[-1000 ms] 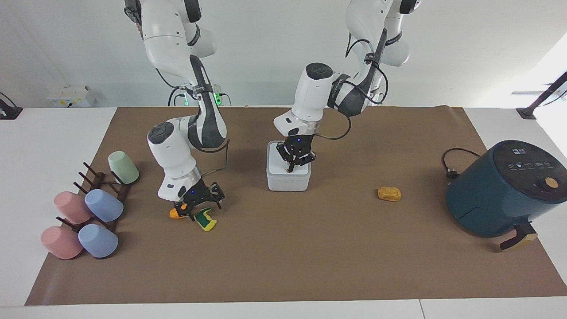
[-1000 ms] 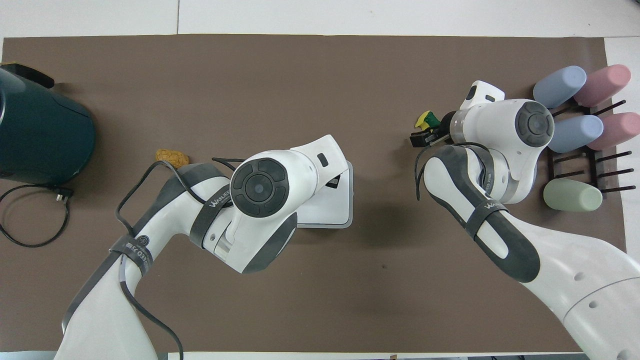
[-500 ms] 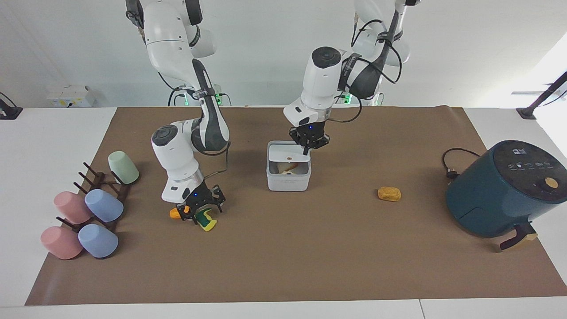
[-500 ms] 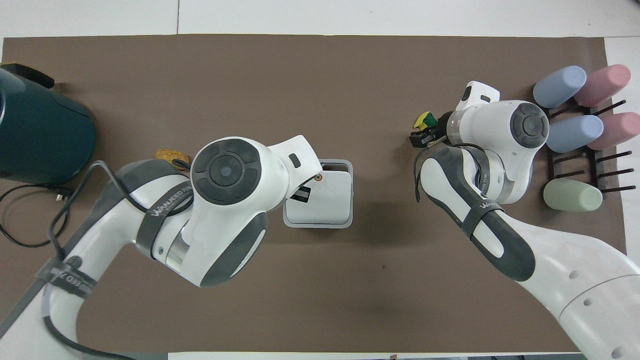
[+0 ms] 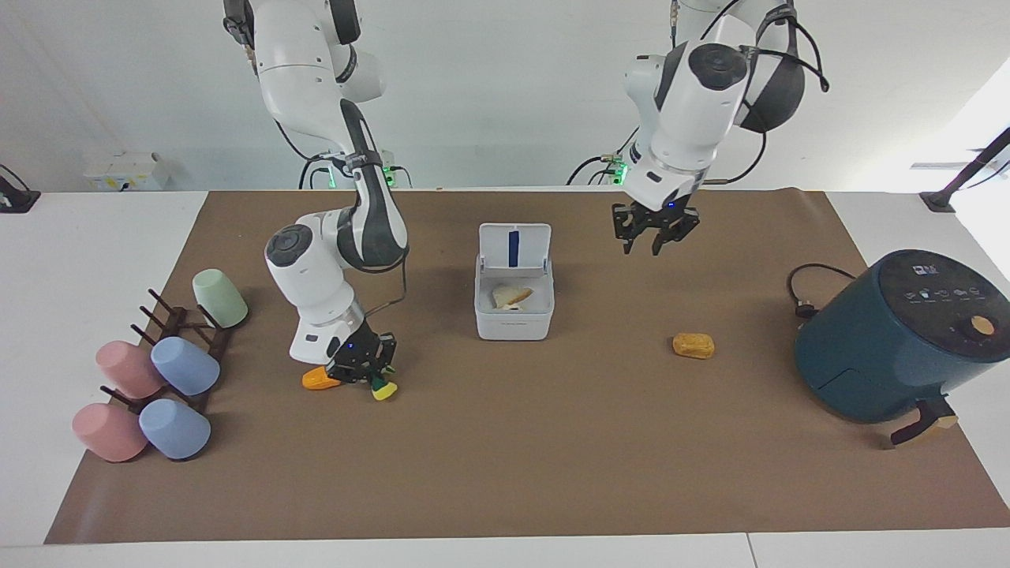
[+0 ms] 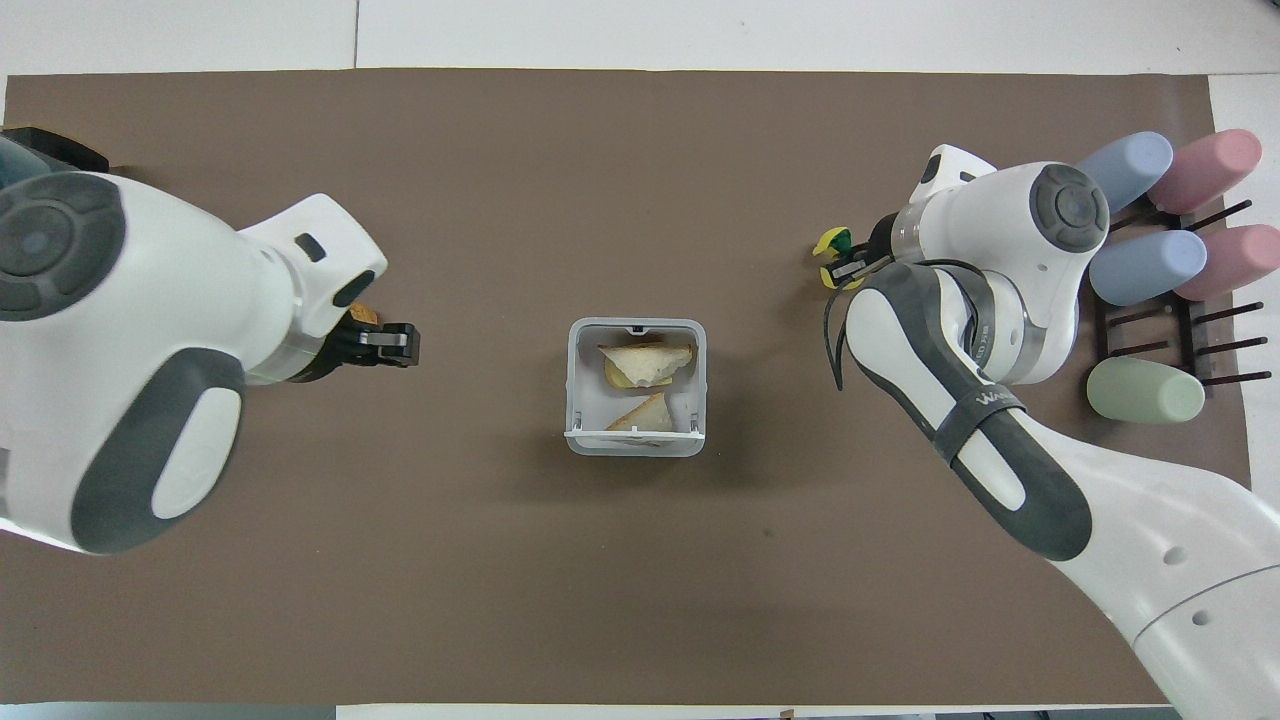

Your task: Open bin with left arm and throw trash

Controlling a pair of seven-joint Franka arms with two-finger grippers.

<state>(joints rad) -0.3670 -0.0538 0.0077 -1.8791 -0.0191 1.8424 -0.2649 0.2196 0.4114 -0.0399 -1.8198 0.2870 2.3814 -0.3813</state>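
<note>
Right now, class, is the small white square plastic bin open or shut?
Open. The small white square plastic bin has its hinged lid standing upright, blue stripe showing, and pale bread-like pieces lie inside.

Table point(image 5: 102, 237): white, brown mat point(image 5: 552, 457) over middle.
On mat: bin point(image 5: 514, 315), bread-like lump point(image 5: 693, 345), orange lump point(image 5: 319, 381), cup rack point(image 5: 170, 331), air fryer point(image 5: 899, 335).

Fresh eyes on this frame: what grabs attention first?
The white bin mid-mat, its lid upright with a blue stripe and bread-like scraps inside. The right gripper is down on the yellow-and-green scrap beside the orange lump, near the cup rack. The left gripper hangs above bare mat.
</note>
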